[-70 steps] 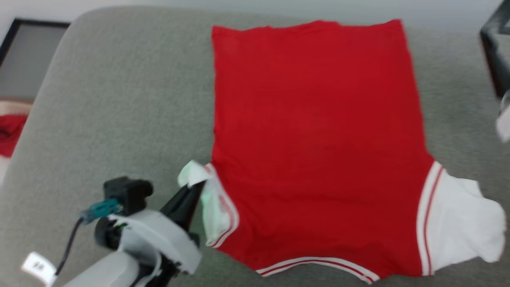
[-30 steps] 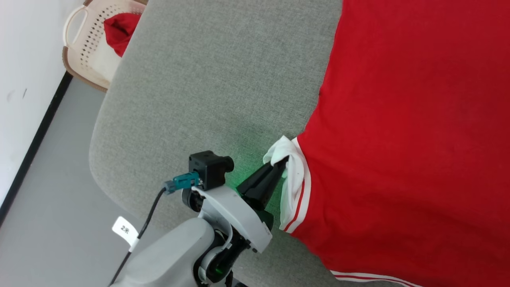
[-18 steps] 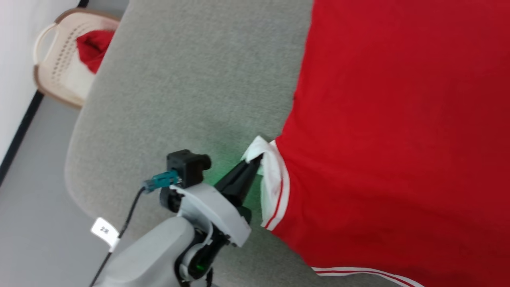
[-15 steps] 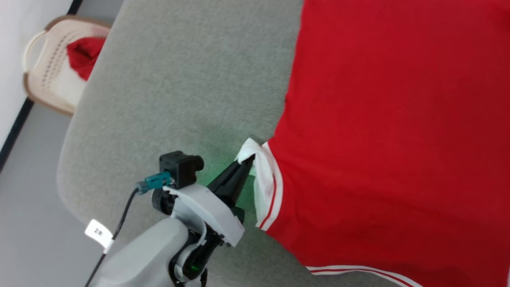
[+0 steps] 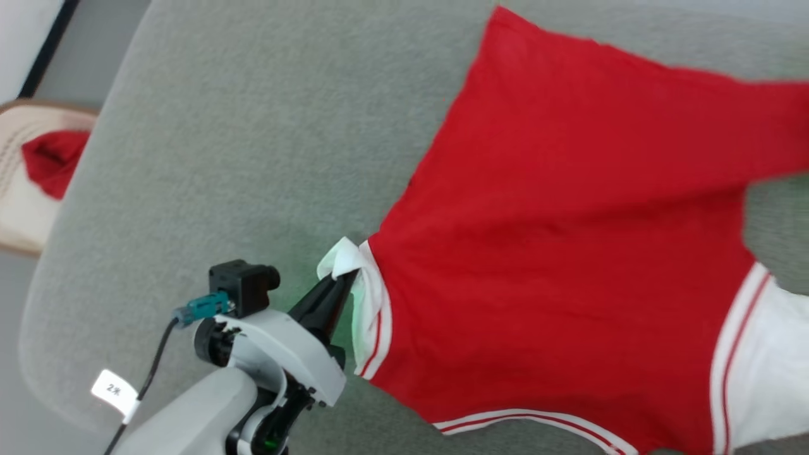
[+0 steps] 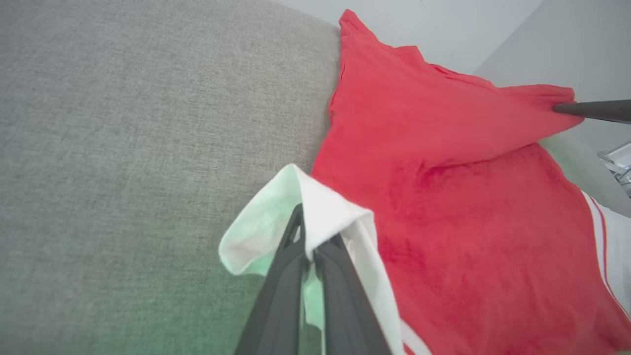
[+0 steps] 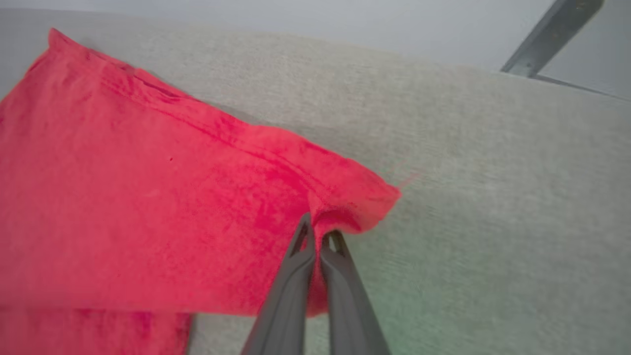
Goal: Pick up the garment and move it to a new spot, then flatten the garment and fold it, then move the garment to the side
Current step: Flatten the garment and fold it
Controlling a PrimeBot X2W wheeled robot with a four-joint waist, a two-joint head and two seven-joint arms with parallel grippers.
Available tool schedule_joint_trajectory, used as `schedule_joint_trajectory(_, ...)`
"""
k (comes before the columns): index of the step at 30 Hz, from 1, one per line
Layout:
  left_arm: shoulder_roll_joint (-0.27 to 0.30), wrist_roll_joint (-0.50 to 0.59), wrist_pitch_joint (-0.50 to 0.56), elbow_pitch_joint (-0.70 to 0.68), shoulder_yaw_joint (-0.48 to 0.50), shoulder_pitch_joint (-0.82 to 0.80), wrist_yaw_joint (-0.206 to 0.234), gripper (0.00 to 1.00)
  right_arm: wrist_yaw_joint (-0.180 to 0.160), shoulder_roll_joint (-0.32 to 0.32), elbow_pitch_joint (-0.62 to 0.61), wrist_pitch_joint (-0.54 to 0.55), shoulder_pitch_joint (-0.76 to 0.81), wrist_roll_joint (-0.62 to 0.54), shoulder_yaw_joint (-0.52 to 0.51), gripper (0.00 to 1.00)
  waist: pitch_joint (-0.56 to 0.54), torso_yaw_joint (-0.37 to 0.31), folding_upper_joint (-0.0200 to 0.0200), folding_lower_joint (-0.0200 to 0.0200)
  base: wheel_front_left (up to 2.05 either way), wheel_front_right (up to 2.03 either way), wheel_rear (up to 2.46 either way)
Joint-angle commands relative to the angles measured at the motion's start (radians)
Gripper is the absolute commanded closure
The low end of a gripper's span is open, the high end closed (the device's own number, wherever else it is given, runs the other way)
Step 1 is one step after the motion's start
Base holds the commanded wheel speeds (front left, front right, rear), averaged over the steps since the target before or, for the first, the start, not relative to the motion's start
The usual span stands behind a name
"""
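Two grippers hold the red jersey top (image 5: 556, 253), which lies spread on the grey cushion (image 5: 221, 126): the left gripper (image 5: 346, 278) is clamped on the white sleeve end (image 5: 366, 303), the right gripper (image 7: 318, 231) on a raised hem corner (image 7: 365, 202). If they pull unevenly, a thin pinch may slip or the cloth may bunch

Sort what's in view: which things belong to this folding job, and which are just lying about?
In the job: garment; left claw, shut on its white sleeve end; right claw, shut on a red corner; grey cushion under it.
Lying about: basket off the cushion's edge; red cloth scrap in it.
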Motion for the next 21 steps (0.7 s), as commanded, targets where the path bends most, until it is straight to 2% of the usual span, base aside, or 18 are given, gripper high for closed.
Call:
schedule_joint_trajectory(1, 0.009, -0.003, 0.003, -0.005, 0.003, 0.011, 0.006, 1.00, -0.001, -0.006, -0.019, -0.006, 0.032, 0.005, -0.014, 1.00, -0.045, -0.050, 0.0000, 0.0000, 0.00, 0.00, 0.00)
schedule_joint_trajectory(8, 0.056, -0.008, 0.016, -0.063, 0.015, 0.039, 0.044, 1.00, -0.001, 0.024, -0.201, -0.014, 0.334, 0.018, -0.180, 1.00, -0.065, -0.101, 0.0000, 0.0000, 0.00, 0.00, 0.00)
schedule_joint_trajectory(15, 0.088, -0.014, 0.025, -0.109, 0.023, 0.052, 0.066, 1.00, -0.001, 0.131, -0.337, 0.003, 0.567, -0.032, -0.322, 1.00, -0.064, -0.125, 0.0000, 0.0000, 0.00, 0.00, 0.00)
schedule_joint_trajectory(21, 0.099, -0.012, 0.030, -0.120, 0.026, 0.053, 0.069, 0.96, -0.001, 0.216, -0.400, 0.027, 0.646, -0.085, -0.374, 1.00, -0.063, -0.137, 0.0000, 0.0000, 0.00, 0.00, 0.00)
